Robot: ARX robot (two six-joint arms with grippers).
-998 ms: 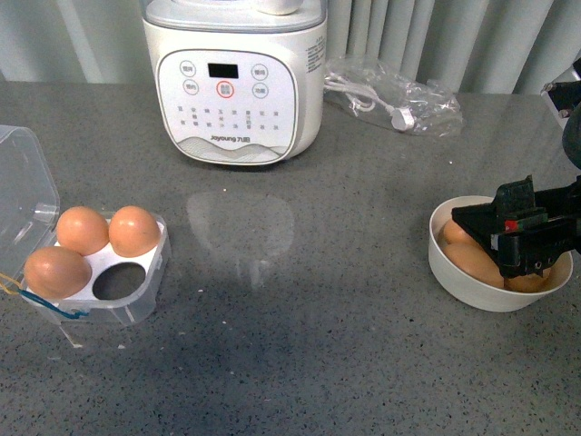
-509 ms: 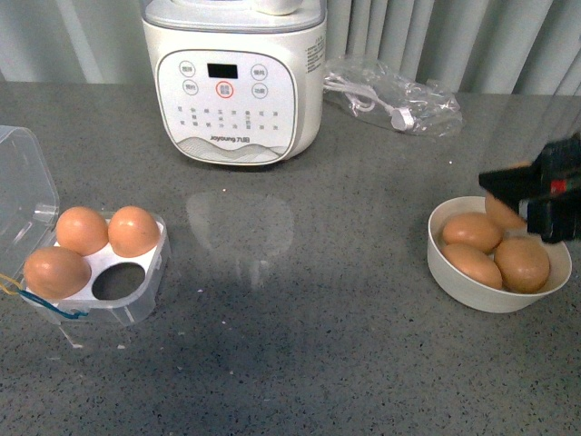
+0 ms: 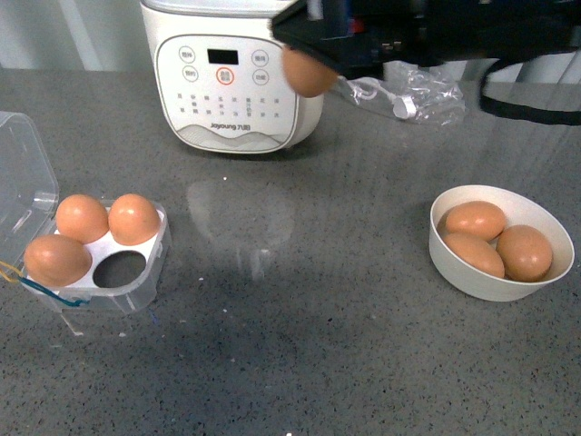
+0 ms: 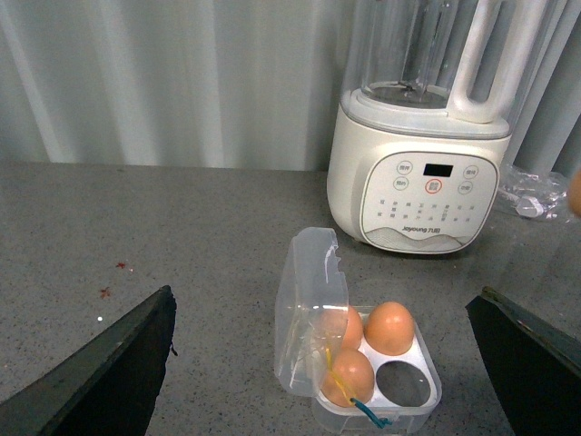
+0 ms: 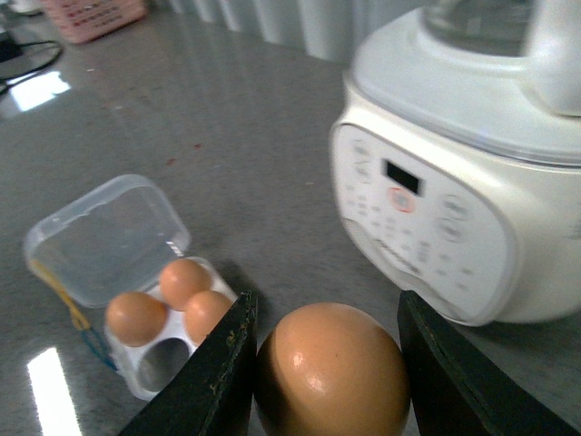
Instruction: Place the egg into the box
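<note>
Egg aloft, last hollow low and to the left

The smooth orange-brown hen's egg (image 3: 309,74) hung high above the grey counter, in front of the white push-button kitchen machine (image 3: 231,100). It was clamped between the two dark fingers (image 5: 222,381) of the right claw (image 5: 329,363). From that claw the small clear plastic four-hollow egg box (image 3: 136,289) lay toward the robot's left, nearer its body, and well below. Three hollows held eggs. The one empty hollow (image 3: 120,269) was in the near row, on the side toward the middle of the counter, so I judged the carry had to run left, inward and down. The left claw (image 4: 320,304) hung closer to the box, its fingers (image 4: 118,363) wide apart and holding nothing; the egg was with the right arm alone.

The top of the egg was covered by the claw in the front view and its underside was cut off in the right wrist view, so its long axis could not be told. The right arm was mostly out of frame. The box's clear hinged lid (image 3: 18,173) stood open on the far-left side, away from the likely approach. The round white bowl (image 3: 472,282) with three more eggs sat well apart on the right.
</note>
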